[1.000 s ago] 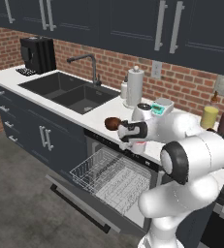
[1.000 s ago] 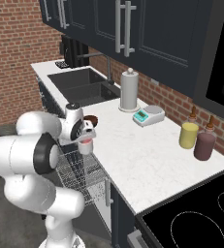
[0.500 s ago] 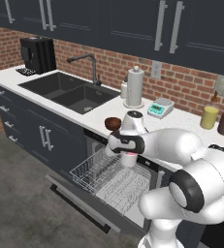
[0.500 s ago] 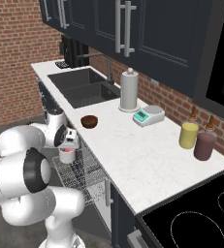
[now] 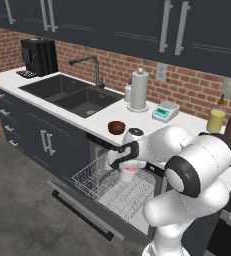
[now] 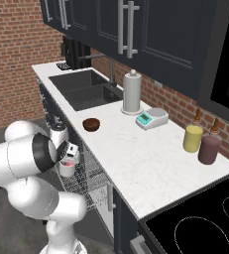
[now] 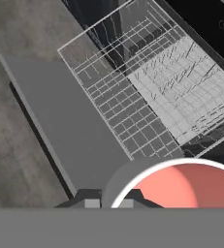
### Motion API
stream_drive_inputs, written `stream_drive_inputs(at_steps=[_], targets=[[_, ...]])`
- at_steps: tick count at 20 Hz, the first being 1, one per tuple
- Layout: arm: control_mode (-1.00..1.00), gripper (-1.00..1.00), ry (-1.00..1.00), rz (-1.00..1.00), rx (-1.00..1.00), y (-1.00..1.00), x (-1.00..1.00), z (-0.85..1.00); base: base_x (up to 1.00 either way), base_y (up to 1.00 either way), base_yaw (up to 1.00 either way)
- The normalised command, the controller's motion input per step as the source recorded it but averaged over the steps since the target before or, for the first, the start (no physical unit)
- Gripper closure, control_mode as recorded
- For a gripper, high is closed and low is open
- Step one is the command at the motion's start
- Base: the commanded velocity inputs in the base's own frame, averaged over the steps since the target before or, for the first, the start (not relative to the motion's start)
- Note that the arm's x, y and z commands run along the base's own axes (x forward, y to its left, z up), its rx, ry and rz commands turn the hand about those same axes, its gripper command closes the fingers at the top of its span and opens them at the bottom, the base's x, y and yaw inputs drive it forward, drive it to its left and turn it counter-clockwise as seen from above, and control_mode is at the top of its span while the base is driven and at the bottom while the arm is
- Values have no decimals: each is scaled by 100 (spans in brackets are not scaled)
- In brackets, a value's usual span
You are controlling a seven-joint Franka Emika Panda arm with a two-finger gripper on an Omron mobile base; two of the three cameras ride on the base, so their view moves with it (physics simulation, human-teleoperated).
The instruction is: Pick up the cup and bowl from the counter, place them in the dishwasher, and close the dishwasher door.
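- cup (image 6: 67, 166): likely light, rigid, smooth-walled, no handle, so the grip has to be on the rim or wall; probably slippery if pinched loosely, could chip if dropped on wire.
- gripper (image 6: 70, 155) is clenched on the cup, jaws pinching its rim from above, cup hanging upright under the hand.
- cup looks short, white outside, red-pink inside; in the hand view its pink inside (image 7: 191, 186) sits right at the fingertips.
- cup location: off the counter (image 6: 136, 154), held over the pulled-out white wire rack (image 5: 112, 187) of the dishwasher (image 5: 118, 194), not yet set down as far as I can tell.
- dishwasher door (image 7: 65, 126) is dropped open, flat dark grey, lying below and in front of the rack.
- bowl (image 5: 116, 127): small, round, dark brown, wood-like, likely light and stiff; low wide shape, so best taken by pinching one side of the rim.
- bowl location: on the counter near its front edge, just above the open dishwasher, apart from the gripper.
- Judgement: release low over the rack to avoid tipping.
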Motion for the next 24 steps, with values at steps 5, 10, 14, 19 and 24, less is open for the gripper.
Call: stream_drive_inputs(at_steps=[5, 10, 14, 19, 24], targets=[[-100, 100, 0, -2, -11, 32, 18, -82, 0, 0, 0], [-100, 100, -4, -4, -14, 27, 24, -67, 0, 0, 0], [-100, 100, -4, -4, -10, 3, 27, -66, 0, 0, 0], [-100, 100, -7, -3, -3, 0, 20, -35, 0, 0, 0], [-100, 100, -6, -4, -3, 27, 6, -13, 0, 0, 0]])
